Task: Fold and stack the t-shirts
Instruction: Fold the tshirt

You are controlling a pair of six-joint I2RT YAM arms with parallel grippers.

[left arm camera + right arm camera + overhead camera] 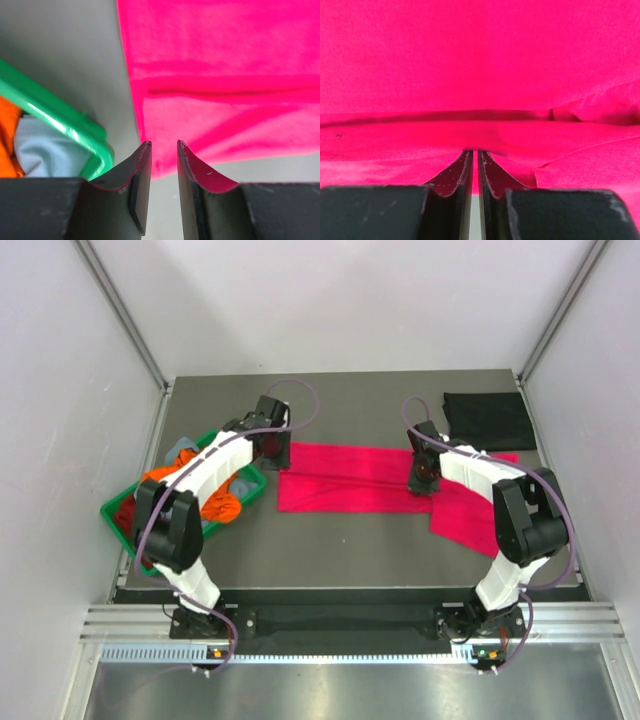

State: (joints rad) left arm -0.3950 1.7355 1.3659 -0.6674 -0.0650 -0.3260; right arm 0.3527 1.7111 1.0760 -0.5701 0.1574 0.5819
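Table | left end effector parted | right end effector nearly closed, touching pink t-shirt

The top view is lit brightly and evenly from above; only soft, short shadows are thrown on the table beneath the arms, a pale sheen is caught on the rail, and the posts are seen to splay toward the corners. In the left wrist view the shirt is rendered oversaturated and soft, glare is caught on the tray rim, and the dark fingers are tinged pink. In the right wrist view the weave is resolved farther off, but blurred at the fingertips.
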